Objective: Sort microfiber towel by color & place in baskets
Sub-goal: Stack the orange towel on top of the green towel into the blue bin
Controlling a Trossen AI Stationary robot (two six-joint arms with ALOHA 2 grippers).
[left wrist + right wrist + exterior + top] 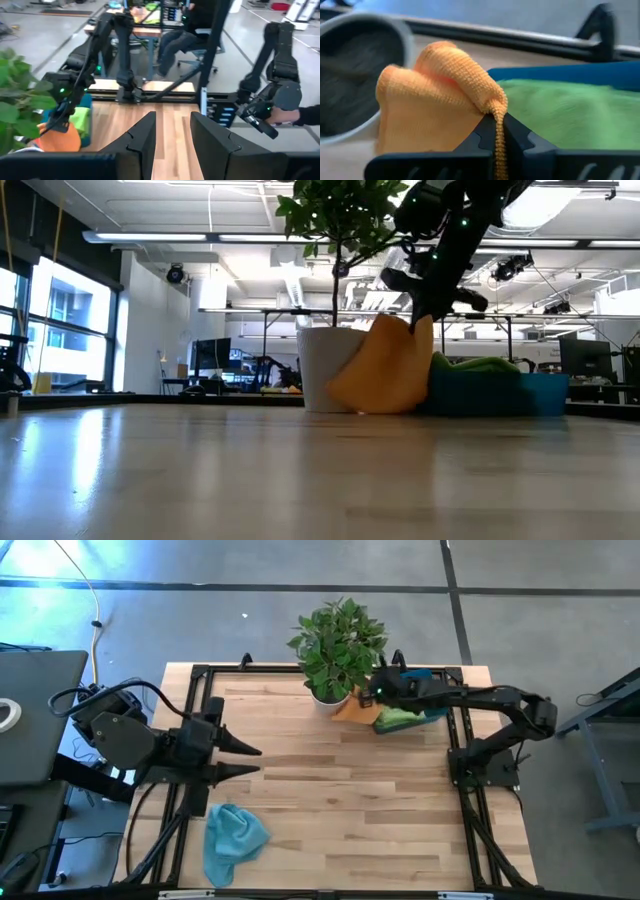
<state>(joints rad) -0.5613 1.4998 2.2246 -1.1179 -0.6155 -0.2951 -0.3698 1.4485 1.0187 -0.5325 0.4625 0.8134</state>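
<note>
An orange towel (390, 370) hangs from my right gripper (420, 320), which is shut on it at the table's far side. It hangs between the white plant pot (325, 370) and the teal-blue basket (500, 395). A green towel (400, 720) lies in that basket (432, 712). A light blue towel (232, 835) lies crumpled on the table near its front left. My left gripper (258, 760) hovers open over the table's left part, with nothing between its fingers. My right gripper pinches a bunched fold at the orange towel's top (492, 107) between its two fingers. It comes slanting down from the table's right side. The towel hangs slack below the fingers, and its lower end (375, 405) reaches the tabletop against the pot.
The leafy plant (338, 640) in its pot stands at the far middle, close to my right gripper. Black frame rails (195, 710) run along the table's edges. In the left wrist view a seated person (175, 35) and a person's hand (285, 117) show beyond the table.
</note>
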